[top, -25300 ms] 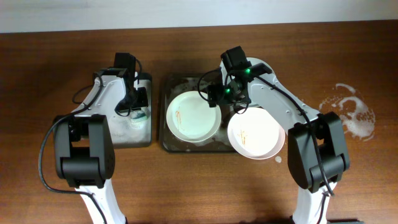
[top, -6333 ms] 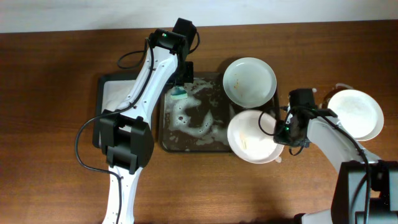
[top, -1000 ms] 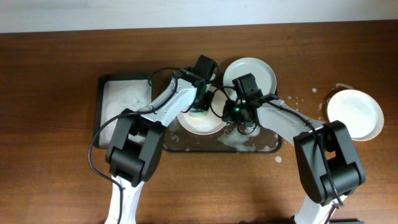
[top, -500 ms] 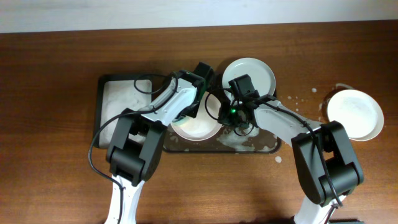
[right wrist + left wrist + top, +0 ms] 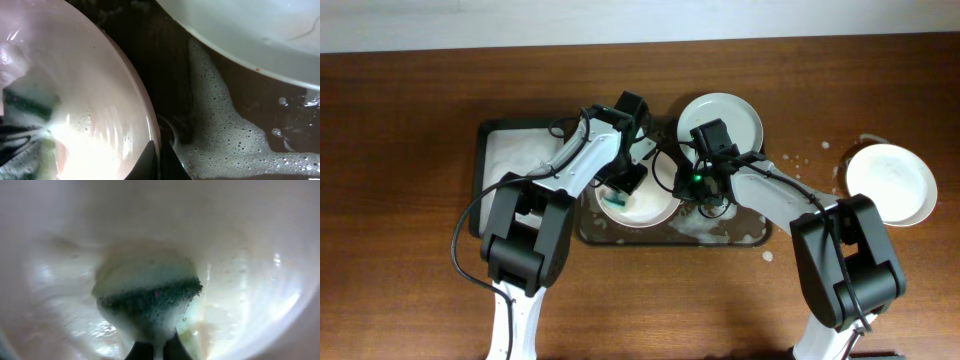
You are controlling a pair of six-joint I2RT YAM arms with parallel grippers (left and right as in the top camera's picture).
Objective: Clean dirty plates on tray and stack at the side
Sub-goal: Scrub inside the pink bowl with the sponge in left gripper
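Your left fingers (image 5: 140,352) are clamped shut on the green sponge (image 5: 150,297), and its soapy face is pressed against the inside of the pale plate (image 5: 240,255). Your right fingers (image 5: 172,167) are closed on that same plate's rim, pinching its right edge at the bottom centre of the right wrist view. The plate lies in the left half of the dark tray (image 5: 735,238), near the middle of the overhead view, with foam (image 5: 215,140) pooled on the tray floor just beside it.

Scrub in small overlapping circles from the centre out to the rim. Press lightly, so the plate does not lever against the pinch, and stop the sponge short of your right fingers. The suds hide the surface, so you probably cannot judge it clean until you wipe a patch bare.

Your left arm rises from the lower left and bends its wrist down into the plate from the upper left. Your right arm comes in from the lower right, its forearm lying low across the tray's right half, and the two wrists are near each other. A second plate (image 5: 720,122) sits at the tray's upper right corner. A third plate (image 5: 890,183) rests well apart on the table (image 5: 400,120) at far right. The smaller tray (image 5: 495,165) lies just left.
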